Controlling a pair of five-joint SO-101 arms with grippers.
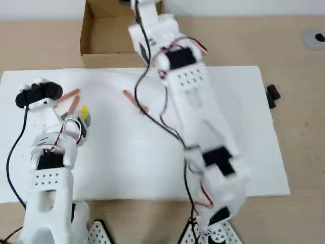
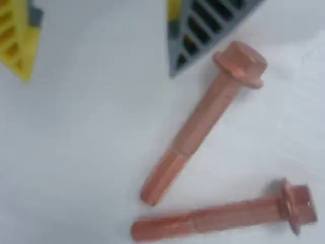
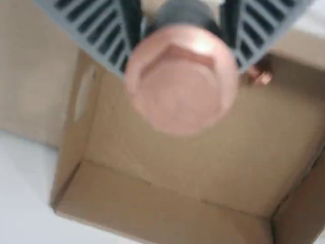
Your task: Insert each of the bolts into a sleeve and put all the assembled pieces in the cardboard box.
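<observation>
The right arm stretches to the box, right gripper over it (clamped on a bolt); the left gripper, well apart from it, gapes.

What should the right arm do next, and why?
Probably open the right gripper and let go. Its fingers clamp a copper bolt, and the wrist view shows the open cardboard box right beneath it, so the piece should drop inside.
</observation>
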